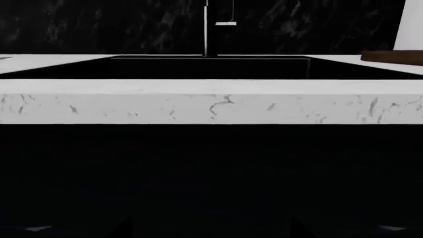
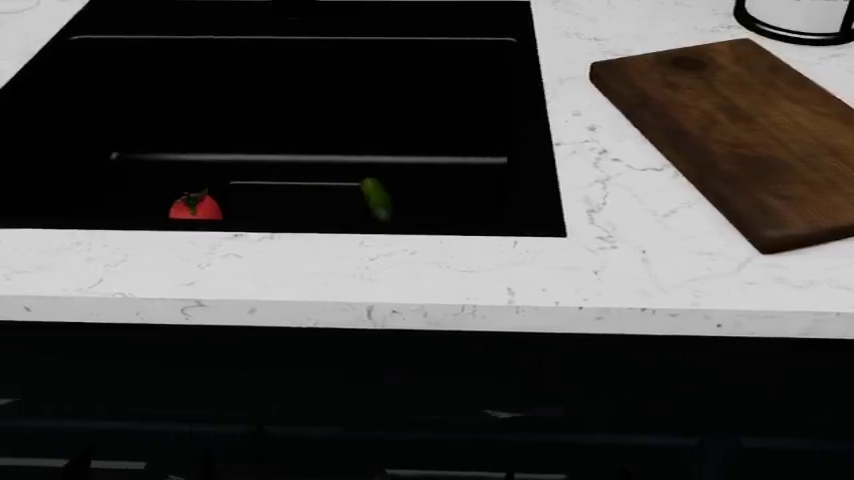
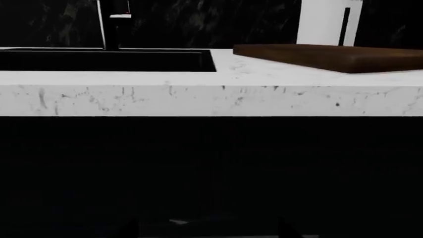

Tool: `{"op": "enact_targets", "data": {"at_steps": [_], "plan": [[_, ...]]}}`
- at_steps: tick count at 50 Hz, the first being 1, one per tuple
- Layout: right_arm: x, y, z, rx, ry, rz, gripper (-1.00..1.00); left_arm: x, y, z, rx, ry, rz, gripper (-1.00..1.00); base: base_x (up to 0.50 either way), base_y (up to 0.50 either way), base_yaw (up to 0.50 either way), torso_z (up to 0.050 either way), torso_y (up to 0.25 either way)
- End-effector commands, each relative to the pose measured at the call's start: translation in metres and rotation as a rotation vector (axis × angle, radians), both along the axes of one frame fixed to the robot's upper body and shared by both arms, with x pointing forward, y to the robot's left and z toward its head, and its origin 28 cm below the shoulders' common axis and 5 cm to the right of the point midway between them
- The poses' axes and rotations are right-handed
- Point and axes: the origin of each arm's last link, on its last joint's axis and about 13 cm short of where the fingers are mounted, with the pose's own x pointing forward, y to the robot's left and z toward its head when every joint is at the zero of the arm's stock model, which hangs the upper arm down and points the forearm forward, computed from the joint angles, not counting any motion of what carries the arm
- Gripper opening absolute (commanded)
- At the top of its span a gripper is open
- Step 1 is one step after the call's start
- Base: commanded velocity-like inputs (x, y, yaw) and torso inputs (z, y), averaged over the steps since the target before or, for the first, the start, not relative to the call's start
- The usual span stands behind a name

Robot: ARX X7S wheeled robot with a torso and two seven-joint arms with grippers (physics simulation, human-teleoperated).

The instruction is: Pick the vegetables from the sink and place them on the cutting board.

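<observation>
A paper-towel roll (image 2: 797, 20) stands just behind the cutting board (image 2: 741, 135) on the white surface (image 2: 400, 280); a faucet (image 1: 210, 29) rises behind the sink (image 2: 541, 120). The tomato (image 2: 195, 206) and cucumber (image 2: 376, 198) lie apart near the sink's front wall. Both wrist views look from below the surface's front edge; neither end effector shows clearly, so I cannot tell how far either is open.
</observation>
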Motion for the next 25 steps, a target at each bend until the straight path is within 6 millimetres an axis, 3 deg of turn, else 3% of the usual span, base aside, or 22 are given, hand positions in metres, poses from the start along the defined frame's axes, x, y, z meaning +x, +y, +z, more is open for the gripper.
{"op": "enact_targets", "data": {"at_steps": [1,8,11,25], "plan": [[0.000,0.002,0.000,-0.011,0.006,0.002,1.00,-0.002,0.000,0.004,0.000,-0.012,-0.003,1.00,0.00,0.50,0.00,0.000,0.000],[0.010,-0.003,-0.013,-0.009,0.015,-0.003,1.00,-0.006,-0.001,0.010,0.003,-0.016,-0.003,1.00,0.00,0.50,0.00,0.000,0.000],[0.002,0.002,-0.001,-0.009,0.014,-0.005,1.00,-0.002,0.000,0.004,0.003,-0.015,-0.005,1.00,0.00,0.50,0.00,0.000,0.000],[-0.001,0.002,0.000,0.062,0.003,0.000,1.00,0.003,0.002,-0.007,0.008,-0.014,0.000,1.00,0.00,0.50,0.00,0.000,0.000]]}}
